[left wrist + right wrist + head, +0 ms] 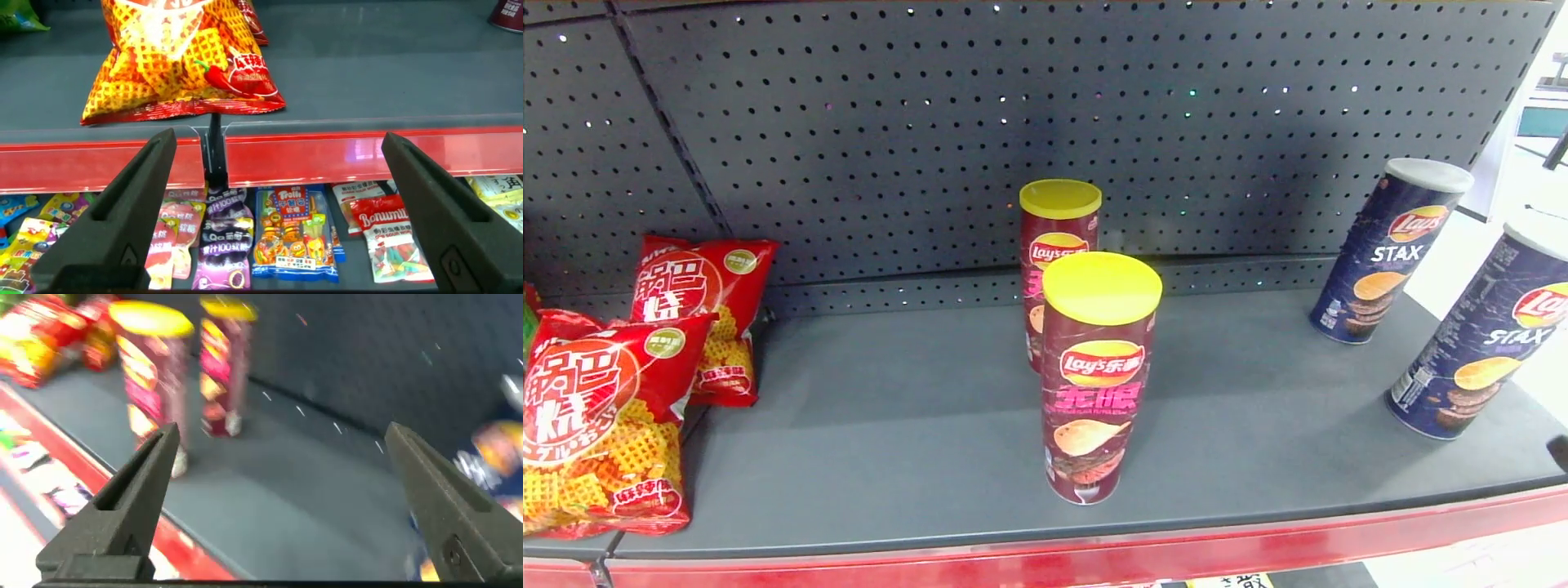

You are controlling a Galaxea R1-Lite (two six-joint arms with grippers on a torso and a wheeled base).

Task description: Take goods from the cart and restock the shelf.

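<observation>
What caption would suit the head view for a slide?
On the grey shelf, two maroon chip cans stand in file, red snack bags left, two navy cans right.

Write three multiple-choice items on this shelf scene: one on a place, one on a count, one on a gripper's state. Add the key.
1. Where on the shelf do the red snack bags lie? A. left end B. middle C. right end
2. How many yellow-lidded cans stand there? A. one B. two C. four
3. The right gripper is: A. shut on a can B. open, empty C. shut on a bag
Key: A, they sit at the head view's left; B, one stands behind the other; B, its fingers are spread around nothing.
</observation>
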